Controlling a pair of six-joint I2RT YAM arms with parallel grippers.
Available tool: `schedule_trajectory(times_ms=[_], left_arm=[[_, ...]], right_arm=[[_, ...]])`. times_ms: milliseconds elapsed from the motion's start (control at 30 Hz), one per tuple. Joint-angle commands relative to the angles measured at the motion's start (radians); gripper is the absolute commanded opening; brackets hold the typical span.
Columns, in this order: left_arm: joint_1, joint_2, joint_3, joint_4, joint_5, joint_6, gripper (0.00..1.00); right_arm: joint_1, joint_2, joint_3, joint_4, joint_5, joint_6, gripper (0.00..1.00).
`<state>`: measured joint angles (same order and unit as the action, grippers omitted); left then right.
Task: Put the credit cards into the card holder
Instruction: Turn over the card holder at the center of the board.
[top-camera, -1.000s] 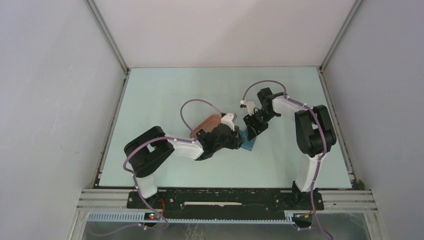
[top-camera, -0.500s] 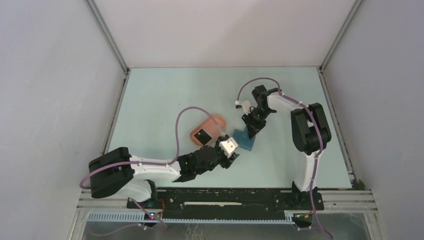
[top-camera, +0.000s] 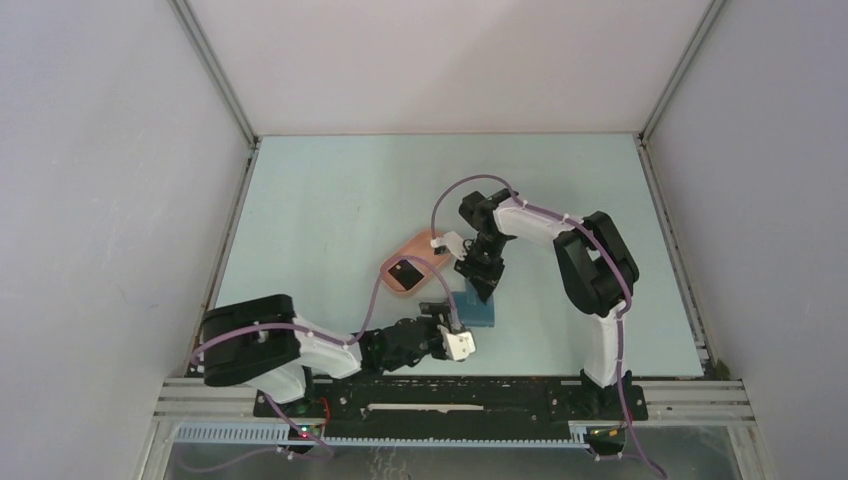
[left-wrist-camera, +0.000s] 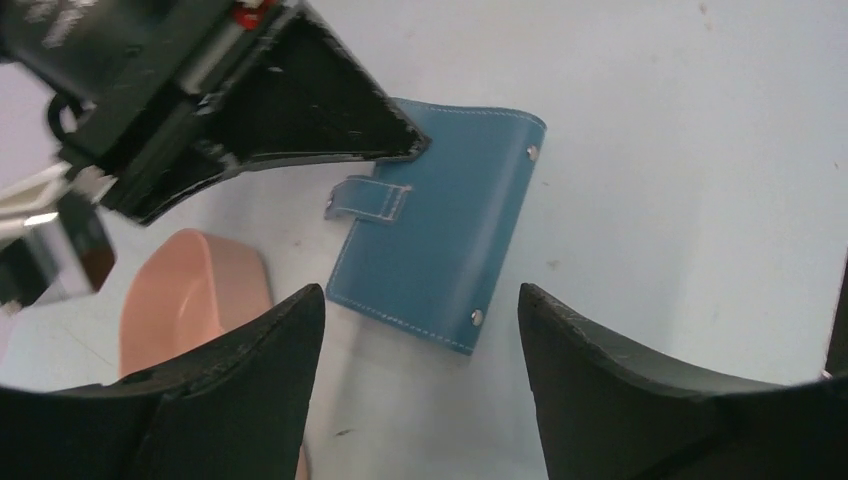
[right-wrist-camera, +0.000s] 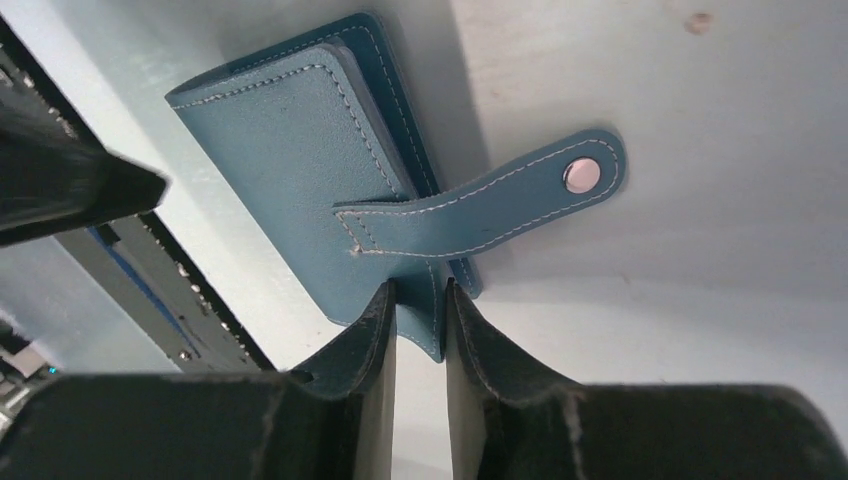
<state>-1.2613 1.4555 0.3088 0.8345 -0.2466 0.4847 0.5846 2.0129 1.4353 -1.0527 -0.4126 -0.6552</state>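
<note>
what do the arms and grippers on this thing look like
Both the left arm and right arm have white links with bulky black joints, and a thin purple cable loops along each. The left gripper and right gripper have matte black, wedge-shaped fingers with scuffed edges.

Wallet (top-camera: 480, 312) boxed in: right fingers (right-wrist-camera: 370, 330) clamped on its far edge, left fingers (left-wrist-camera: 270, 340) spread at left side, tray (top-camera: 415, 250) far-left. Desk (top-camera: 330, 190) open right of wallet and across far half.
</note>
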Motion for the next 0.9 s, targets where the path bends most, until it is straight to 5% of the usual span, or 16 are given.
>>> schedule_trajectory(times_ms=[0, 267, 600, 867], left_arm=[[-0.057, 0.11, 0.065, 0.091, -0.083, 0.129, 0.77], [-0.071, 0.212, 0.175, -0.074, -0.124, 0.195, 0.81], [-0.066, 0.221, 0.264, -0.42, -0.034, 0.219, 0.71], [-0.065, 0.335, 0.322, -0.389, -0.167, 0.279, 0.69]], right_arm=[[0.024, 0.077, -0.03, -0.028, 0.027, -0.055, 0.24], [0.024, 0.084, -0.03, -0.039, 0.008, -0.066, 0.24], [0.028, 0.101, -0.012, -0.085, -0.004, -0.097, 0.24], [0.036, 0.127, 0.0, -0.113, -0.017, -0.11, 0.23]])
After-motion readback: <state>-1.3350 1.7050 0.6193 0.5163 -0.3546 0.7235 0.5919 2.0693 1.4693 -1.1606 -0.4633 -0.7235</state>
